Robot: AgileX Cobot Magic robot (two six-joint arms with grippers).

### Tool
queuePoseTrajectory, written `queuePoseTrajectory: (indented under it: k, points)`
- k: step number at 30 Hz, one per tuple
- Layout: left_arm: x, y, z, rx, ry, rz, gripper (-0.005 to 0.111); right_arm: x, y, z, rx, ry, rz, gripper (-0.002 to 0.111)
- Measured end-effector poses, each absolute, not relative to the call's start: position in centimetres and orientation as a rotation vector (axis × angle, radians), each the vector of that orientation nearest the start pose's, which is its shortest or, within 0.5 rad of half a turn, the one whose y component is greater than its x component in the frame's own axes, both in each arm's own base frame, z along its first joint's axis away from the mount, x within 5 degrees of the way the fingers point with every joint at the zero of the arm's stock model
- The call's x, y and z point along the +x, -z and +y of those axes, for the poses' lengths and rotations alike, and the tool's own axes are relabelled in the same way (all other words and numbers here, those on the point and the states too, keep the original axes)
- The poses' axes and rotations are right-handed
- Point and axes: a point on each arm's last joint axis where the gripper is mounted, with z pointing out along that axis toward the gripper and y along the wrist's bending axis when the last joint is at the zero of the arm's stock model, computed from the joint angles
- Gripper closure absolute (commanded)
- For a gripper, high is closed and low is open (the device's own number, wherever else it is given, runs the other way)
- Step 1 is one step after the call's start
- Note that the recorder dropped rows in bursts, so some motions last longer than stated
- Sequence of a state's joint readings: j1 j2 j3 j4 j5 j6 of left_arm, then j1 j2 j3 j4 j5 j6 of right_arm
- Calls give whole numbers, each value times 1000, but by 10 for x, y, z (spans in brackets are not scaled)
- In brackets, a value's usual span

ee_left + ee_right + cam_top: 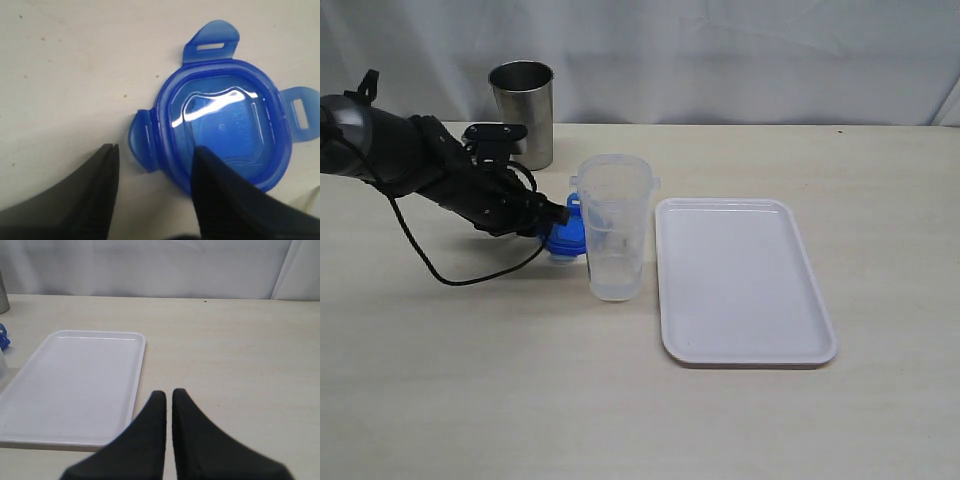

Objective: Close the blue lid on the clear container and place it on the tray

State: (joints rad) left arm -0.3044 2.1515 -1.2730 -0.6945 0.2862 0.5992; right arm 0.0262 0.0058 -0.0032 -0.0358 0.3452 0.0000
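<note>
Lying flat on the table in the exterior view, the blue lid (558,239) sits just beside the clear container (615,225), left of the tray (745,285), with the left gripper (560,213) at its edge. In the left wrist view, the parted fingers (100,192) straddle one flap without pinching it; closing squarely on the rim looks wisest. In the right wrist view, the right gripper (169,402) is closed on nothing.

Just beside blue lid (563,238): clear container (615,235)
</note>
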Motion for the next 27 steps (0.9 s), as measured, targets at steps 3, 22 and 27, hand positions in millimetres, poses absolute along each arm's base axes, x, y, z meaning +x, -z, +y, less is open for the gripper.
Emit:
queuePoseTrajectory:
  k: [3, 22, 27]
  points:
    - [403, -100, -144, 336, 378, 2571, 64, 54, -183, 0, -46, 16, 1831, 104]
    - [409, -89, -142, 238, 363, 2553, 84, 54, -183, 0, -46, 16, 1831, 104]
    - [409, -89, -142, 237, 364, 2554, 94, 54, -183, 0, -46, 16, 1831, 104]
